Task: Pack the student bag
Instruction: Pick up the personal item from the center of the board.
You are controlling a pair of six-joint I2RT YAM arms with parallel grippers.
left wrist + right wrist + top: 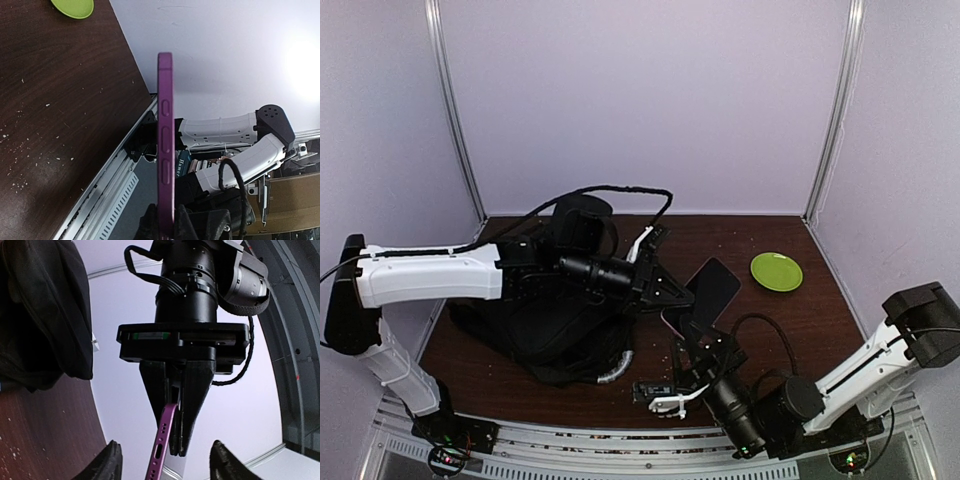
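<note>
Because the student bag [550, 330] is soft black fabric, slumped in a heap on the left half of the worktop [800, 330], it will likely sag and fold under any pull, and its mouth will not hold itself wide. It looks bulky but probably light. The firmest place to take it seems to be the curved grey-white handle [615, 365] at its near edge, or the rim of its opening, which I cannot make out from above.

Just right of the bag, the left claw [672, 290] is clamped on the end of a phone [712, 290] in a purple case, a stiff, smooth slab that could slip. The right claw [698, 348] sits just below it.

Only the right wrist view shows that claw's fingers [111, 462] standing apart on either side of the phone, not touching it, with the bag hanging close at the upper left. The left wrist view gives the phone edge-on, its side buttons plain, with crumbs on the worktop. The overhead view alone places the bag, both arms and the green plate [777, 271], well apart to the right.
</note>
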